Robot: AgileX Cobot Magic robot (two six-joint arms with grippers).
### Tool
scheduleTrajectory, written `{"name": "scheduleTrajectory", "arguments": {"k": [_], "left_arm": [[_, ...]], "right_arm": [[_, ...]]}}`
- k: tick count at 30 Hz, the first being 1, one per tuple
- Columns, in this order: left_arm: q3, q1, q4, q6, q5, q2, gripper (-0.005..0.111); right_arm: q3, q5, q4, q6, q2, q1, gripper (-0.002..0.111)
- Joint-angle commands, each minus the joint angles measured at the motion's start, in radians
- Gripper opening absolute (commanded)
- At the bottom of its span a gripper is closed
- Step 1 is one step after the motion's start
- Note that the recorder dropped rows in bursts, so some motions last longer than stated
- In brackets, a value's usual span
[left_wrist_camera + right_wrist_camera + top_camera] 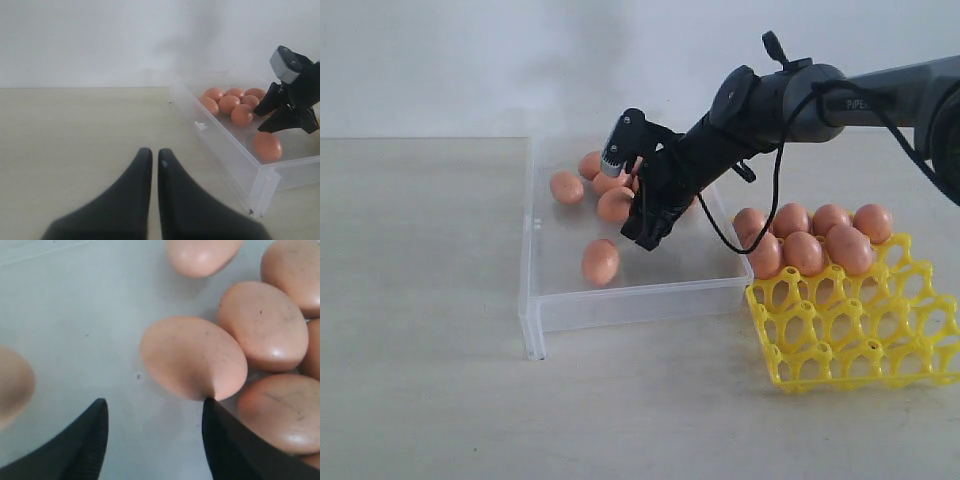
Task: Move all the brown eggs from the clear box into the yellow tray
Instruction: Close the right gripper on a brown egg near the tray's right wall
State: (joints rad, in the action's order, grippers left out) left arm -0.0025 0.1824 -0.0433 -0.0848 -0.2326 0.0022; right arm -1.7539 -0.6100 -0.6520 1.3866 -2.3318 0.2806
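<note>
- Lettering on the right arm (880, 95), upper right of the exterior view, reads "PIPE"; the rest is too small to make out.
- Right gripper (648, 236) hangs inside the clear box (630, 300) at frame centre. Its fingers are partly open and grip nothing, though in the right wrist view one fingertip (215, 410) meets the edge of a brown egg (192, 357).
- Left gripper (155, 152) shows only in its own wrist view. It hovers over bare tabletop outside the box, fingers all but together with a slim gap and nothing between them.
- Loose brown eggs (567, 187) cluster at the box's far wall, partly hidden behind the right gripper, so their count is uncertain. One lone egg (600, 261) lies near the front wall.
- Seven eggs (803, 252) fill the far rows of the yellow tray (840, 340), lower right, just beside the box. The frame cuts off the tray's right edge.
- Black cable (775, 190) loops down from the arm.
- Pale beige matte table (420, 330) carries everything, and a plain white wall (470, 60) stands behind it.
</note>
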Motion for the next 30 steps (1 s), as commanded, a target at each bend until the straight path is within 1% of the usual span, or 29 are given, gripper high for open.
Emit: {"name": "scheduleTrajectory", "arguments": {"k": [1, 2, 4, 5, 6, 7, 8, 9, 13, 20, 23, 25, 30], "left_arm": [[0.003, -0.004, 0.003, 0.002, 0.001, -0.002, 0.004], [0.003, -0.004, 0.003, 0.002, 0.001, -0.002, 0.004], [0.003, -0.004, 0.003, 0.002, 0.001, -0.002, 0.004], [0.003, -0.004, 0.003, 0.002, 0.001, -0.002, 0.004], [0.003, -0.004, 0.003, 0.002, 0.001, -0.002, 0.004], [0.003, -0.004, 0.003, 0.002, 0.001, -0.002, 0.004], [0.003, -0.004, 0.003, 0.002, 0.001, -0.002, 0.004], [0.003, -0.004, 0.003, 0.002, 0.001, -0.002, 0.004], [0.003, -0.004, 0.003, 0.002, 0.001, -0.002, 0.004], [0.003, -0.004, 0.003, 0.002, 0.001, -0.002, 0.004], [0.003, -0.004, 0.003, 0.002, 0.001, -0.002, 0.004], [0.003, -0.004, 0.003, 0.002, 0.001, -0.002, 0.004], [0.003, -0.004, 0.003, 0.002, 0.001, -0.002, 0.004]], "right_arm": [[-0.005, -0.007, -0.022, -0.029, 0.044, -0.002, 0.050], [-0.005, -0.007, -0.026, -0.073, 0.056, -0.002, 0.050], [-0.005, -0.007, -0.027, -0.222, 0.098, -0.002, 0.050], [-0.005, -0.012, -0.017, -0.345, 0.121, -0.002, 0.050], [-0.005, -0.026, -0.003, -0.421, 0.129, -0.002, 0.050], [-0.005, -0.077, 0.069, -0.580, 0.136, -0.002, 0.050], [-0.005, -0.099, 0.110, -0.647, 0.136, -0.002, 0.050], [-0.005, -0.149, 0.229, -0.753, 0.127, -0.002, 0.050], [-0.003, -0.143, 0.489, -0.880, 0.078, -0.004, 0.050], [-0.003, -0.145, 0.505, -0.952, 0.032, -0.004, 0.050], [-0.003, -0.143, 0.505, -0.940, 0.032, -0.004, 0.050], [-0.003, -0.146, 0.505, -0.861, 0.032, -0.002, 0.050], [-0.003, -0.210, 0.505, -0.537, 0.032, -0.002, 0.050]]}}
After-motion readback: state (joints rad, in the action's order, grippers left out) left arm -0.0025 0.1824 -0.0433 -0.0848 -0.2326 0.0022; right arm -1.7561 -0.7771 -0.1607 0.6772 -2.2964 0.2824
